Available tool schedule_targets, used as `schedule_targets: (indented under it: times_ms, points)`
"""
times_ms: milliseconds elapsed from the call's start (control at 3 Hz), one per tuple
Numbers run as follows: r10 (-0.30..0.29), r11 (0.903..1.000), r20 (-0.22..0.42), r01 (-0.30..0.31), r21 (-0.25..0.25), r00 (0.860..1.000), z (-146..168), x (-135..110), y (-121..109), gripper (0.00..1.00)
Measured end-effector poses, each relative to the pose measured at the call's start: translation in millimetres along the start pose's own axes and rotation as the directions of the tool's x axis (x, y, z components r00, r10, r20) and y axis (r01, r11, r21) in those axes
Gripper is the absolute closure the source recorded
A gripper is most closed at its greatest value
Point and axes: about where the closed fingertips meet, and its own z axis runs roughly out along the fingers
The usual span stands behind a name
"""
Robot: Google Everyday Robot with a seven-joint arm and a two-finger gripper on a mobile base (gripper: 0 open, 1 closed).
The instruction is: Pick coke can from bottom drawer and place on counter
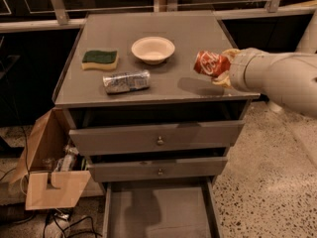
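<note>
The coke can, red with white lettering, hangs tilted on its side above the right part of the counter. My gripper comes in from the right and is shut on the can, whose shadow falls on the grey top just below. The bottom drawer stands pulled out at the foot of the cabinet, and its grey floor is bare.
On the counter lie a silver-blue can on its side, a green and yellow sponge and a white bowl. Two drawers with brass knobs sit slightly ajar. An open cardboard box stands on the floor to the left.
</note>
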Motion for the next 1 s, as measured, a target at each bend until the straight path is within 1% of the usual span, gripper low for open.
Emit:
schedule_targets:
  times_ms: [333,667,1000]
  points:
    - [-0.018,0.9997,-0.003,0.018,-0.018,1.0,15,-4,-17,1.0]
    - [-0.034,0.9956,0.013,0.035,-0.087,0.999,37,-11,-18,1.0]
    - [-0.048,0.9793,0.061,0.059,-0.193,0.997,57,-11,-16,1.0]
